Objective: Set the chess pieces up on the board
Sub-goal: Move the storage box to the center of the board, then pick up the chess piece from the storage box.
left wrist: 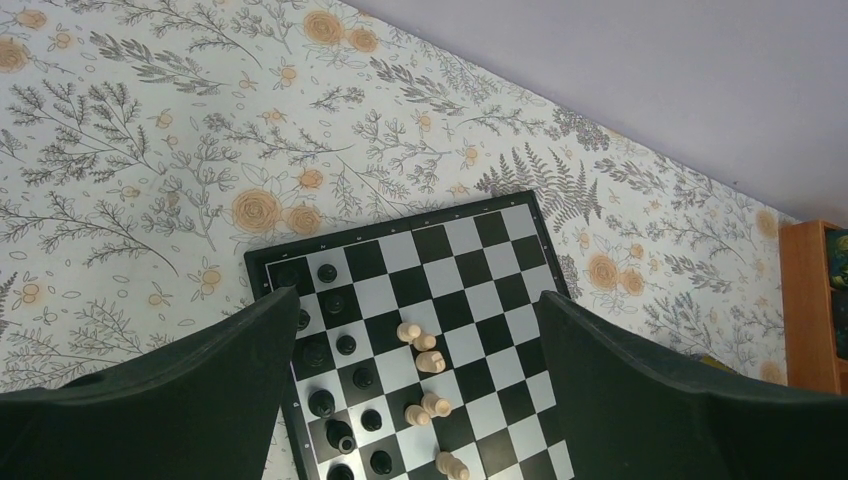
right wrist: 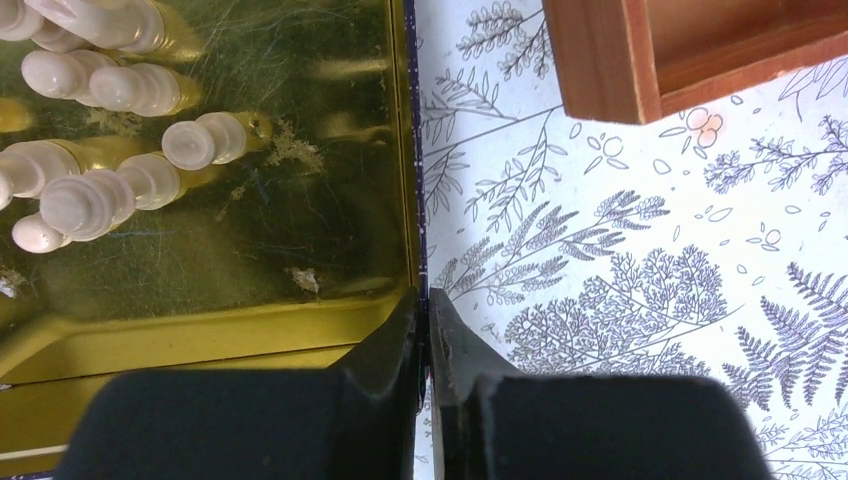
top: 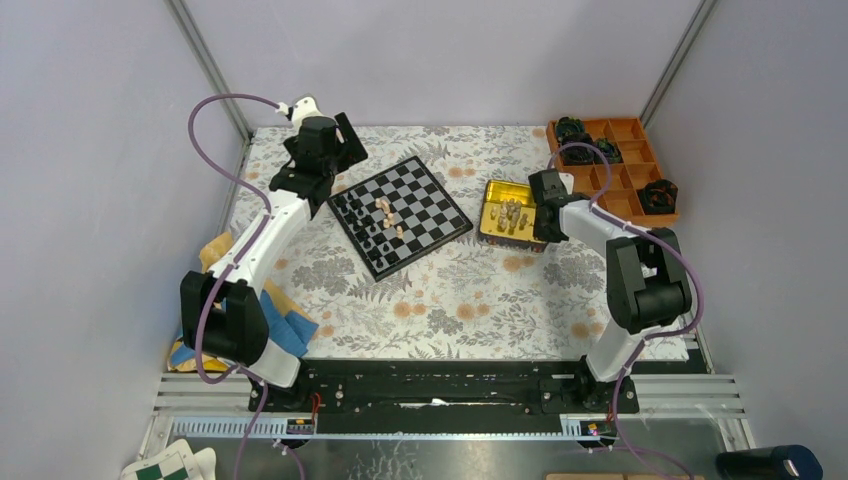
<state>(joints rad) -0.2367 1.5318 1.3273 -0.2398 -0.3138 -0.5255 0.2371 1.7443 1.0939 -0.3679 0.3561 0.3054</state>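
Top view: board [top: 430,200] seen skewed on floral cloth [top: 450,300]. Black pieces [top: 365,230] lined along its left side, few tan pieces [top: 388,212] mid-board. More tan ones stood in gold tin [top: 495,200], just right of board. Over board's far-left corner, left gripper [top: 325,160] held; right gripper [top: 543,225] parked at tin's right edge.

Left wrist: jaws spread wide, nothing gripped, board seen below.

Right wrist: jaws pinched nearly together on tin's thin side wall.
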